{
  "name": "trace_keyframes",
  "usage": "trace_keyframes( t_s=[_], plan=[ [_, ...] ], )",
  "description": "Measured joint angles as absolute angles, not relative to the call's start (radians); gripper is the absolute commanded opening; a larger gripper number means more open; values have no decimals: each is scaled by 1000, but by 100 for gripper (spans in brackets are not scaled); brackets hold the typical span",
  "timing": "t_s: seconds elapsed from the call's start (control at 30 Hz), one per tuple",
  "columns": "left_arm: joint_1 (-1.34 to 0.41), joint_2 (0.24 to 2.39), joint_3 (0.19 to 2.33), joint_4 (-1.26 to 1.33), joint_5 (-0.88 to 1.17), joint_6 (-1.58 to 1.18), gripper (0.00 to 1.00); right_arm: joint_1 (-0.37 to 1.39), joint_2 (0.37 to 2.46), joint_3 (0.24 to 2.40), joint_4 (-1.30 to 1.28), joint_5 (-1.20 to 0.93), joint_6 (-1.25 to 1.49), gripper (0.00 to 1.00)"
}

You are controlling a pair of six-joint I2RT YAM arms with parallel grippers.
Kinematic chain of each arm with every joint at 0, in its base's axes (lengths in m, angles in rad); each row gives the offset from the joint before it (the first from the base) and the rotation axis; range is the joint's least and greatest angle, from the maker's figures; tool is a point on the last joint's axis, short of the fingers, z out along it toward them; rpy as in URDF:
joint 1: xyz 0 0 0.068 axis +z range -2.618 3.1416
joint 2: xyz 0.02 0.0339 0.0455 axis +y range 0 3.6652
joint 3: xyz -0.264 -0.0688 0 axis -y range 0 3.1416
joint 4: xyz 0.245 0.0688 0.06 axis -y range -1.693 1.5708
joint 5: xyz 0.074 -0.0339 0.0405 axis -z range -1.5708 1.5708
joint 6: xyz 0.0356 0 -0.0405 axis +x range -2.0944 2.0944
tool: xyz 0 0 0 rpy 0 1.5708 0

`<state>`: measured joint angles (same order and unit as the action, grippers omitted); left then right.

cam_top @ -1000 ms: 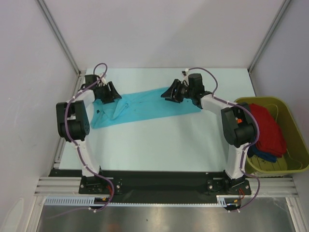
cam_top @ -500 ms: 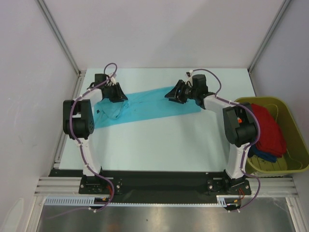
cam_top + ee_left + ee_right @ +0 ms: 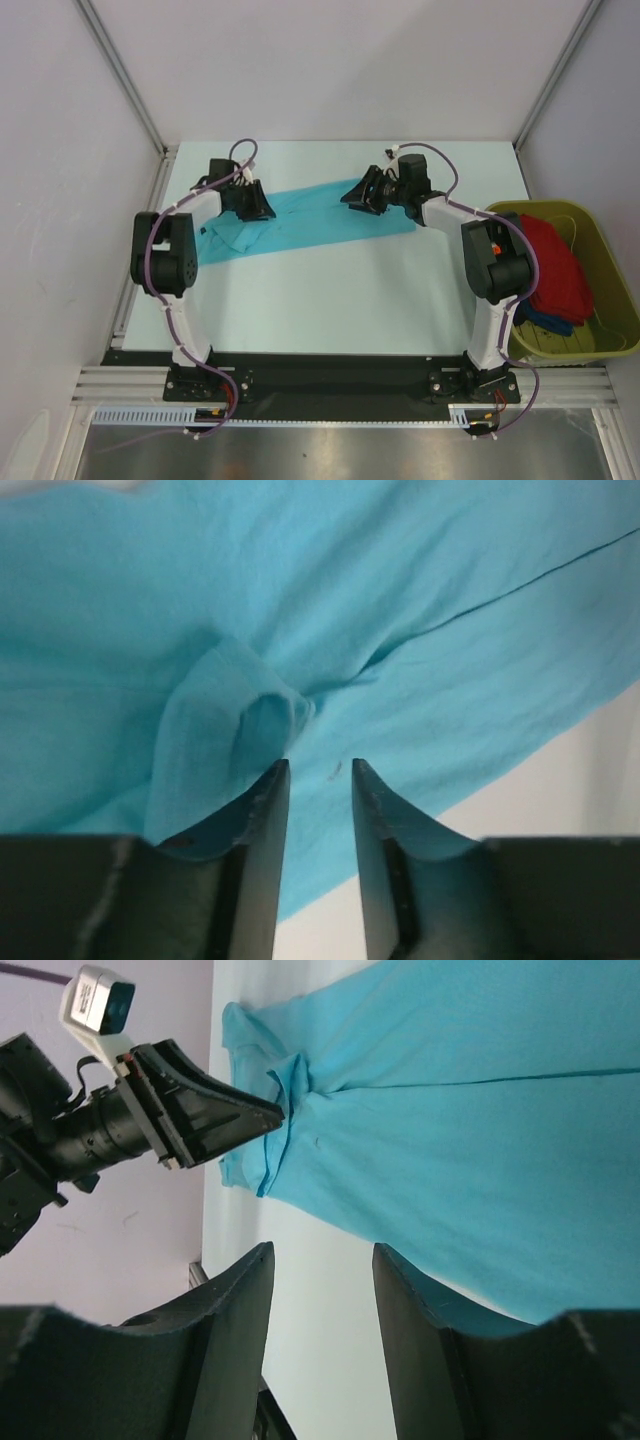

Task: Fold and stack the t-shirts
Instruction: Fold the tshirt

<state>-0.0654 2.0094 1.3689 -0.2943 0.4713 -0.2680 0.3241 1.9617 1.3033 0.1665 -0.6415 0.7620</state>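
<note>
Left wrist view: left gripper [image 3: 318,765], black jaws a narrow slit apart, tips on turquoise t-shirt [image 3: 450,600]; raised pucker against one jaw; pinched or merely touched, cannot tell. Right gripper [image 3: 322,1255]: jaws spread, empty, at the shirt's 2 o'clock end. Shirt: thin, soft, creased strip on pale counter [image 3: 330,300], 9 to 2 o'clock. Olive plastic tub [image 3: 545,207], 3 o'clock: crumpled red t-shirt [image 3: 550,260], dark blue t-shirt [image 3: 540,320].

The pale table [image 3: 330,290] carries one turquoise t-shirt [image 3: 320,215], which lies as a slanting band across its far half. The shirt's left end is bunched and folded over and its right end lies flat. An olive-green tub [image 3: 603,236] stands at the table's right edge; whether it rests on the table cannot be told.
</note>
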Motion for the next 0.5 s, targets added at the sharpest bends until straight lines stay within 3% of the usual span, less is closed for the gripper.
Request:
trace_keyframes(
  t_s=[0.07, 0.1, 0.23, 0.37, 0.5],
  plan=[
    [-70, 1965, 1334, -295, 450, -269, 46, 324, 1962, 1301, 170, -643, 766, 49],
    [-71, 1941, 1321, -295, 436, -269, 56, 324, 1962, 1299, 171, -644, 767, 49],
    [-81, 1861, 1316, -289, 342, -253, 68, 324, 1962, 1288, 175, -649, 770, 49],
    [-120, 1859, 1388, -342, 195, -231, 66, 324, 1962, 1279, 177, -659, 773, 49],
    [-192, 1940, 1532, -424, 23, -210, 57, 322, 1962, 1272, 178, -664, 775, 49]
  ],
)
